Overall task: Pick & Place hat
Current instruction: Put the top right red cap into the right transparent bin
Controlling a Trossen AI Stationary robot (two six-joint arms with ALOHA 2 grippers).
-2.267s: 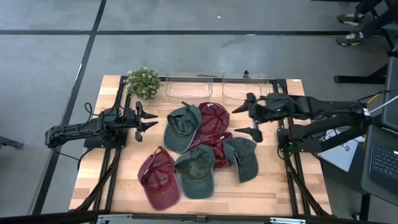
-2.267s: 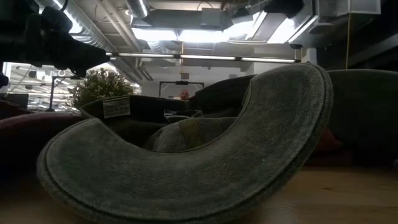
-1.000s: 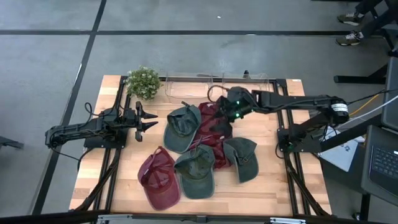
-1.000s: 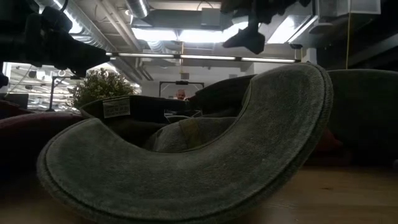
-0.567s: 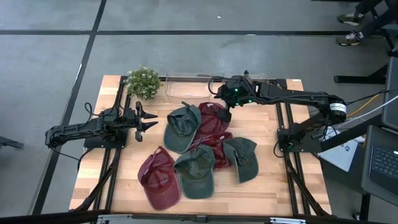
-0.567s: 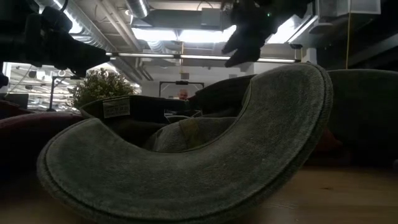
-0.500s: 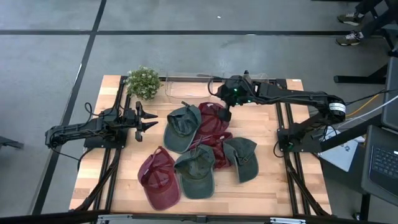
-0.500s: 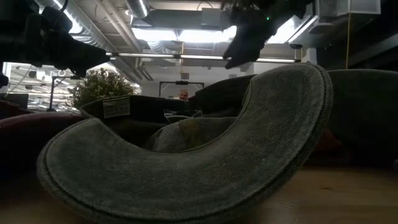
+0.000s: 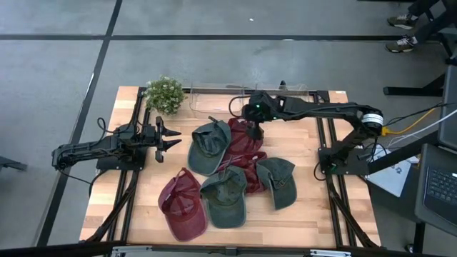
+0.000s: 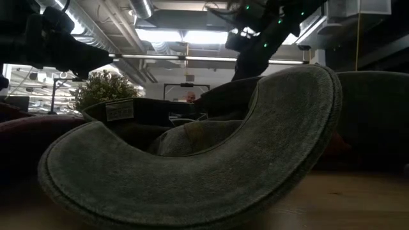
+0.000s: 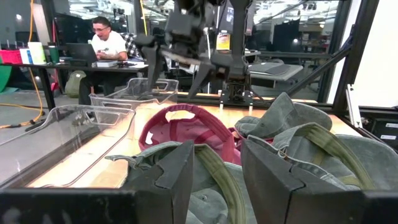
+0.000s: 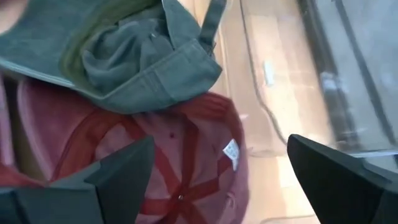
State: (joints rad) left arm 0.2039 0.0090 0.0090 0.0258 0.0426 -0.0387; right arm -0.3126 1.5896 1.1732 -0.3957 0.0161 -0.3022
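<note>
Several green and maroon caps lie in a heap on the wooden table. My right gripper (image 9: pixel 255 126) hangs open over the far maroon hat (image 9: pixel 245 140), which lies inside up with a white tag (image 12: pixel 231 150). In the right wrist view its two fingers stand wide apart above that hat (image 12: pixel 186 162), touching nothing. A green cap (image 9: pixel 209 146) overlaps the maroon hat's left side (image 12: pixel 124 50). My left gripper (image 9: pixel 170 139) waits open at the table's left, pointing level at the heap (image 11: pixel 217 180).
Two clear bins (image 9: pixel 214 100) (image 9: pixel 282 100) stand along the far edge, with a small potted plant (image 9: pixel 165 94) at the far left. More caps lie nearer the front: maroon (image 9: pixel 182 205), green (image 9: pixel 226 197) and green (image 9: pixel 278 182). A green brim (image 10: pixel 192 172) fills the low view.
My right gripper has swung toward the table's left and come down toward the far maroon hat, rolling its wrist and tipping downward. It has stayed open. No hat has moved.
</note>
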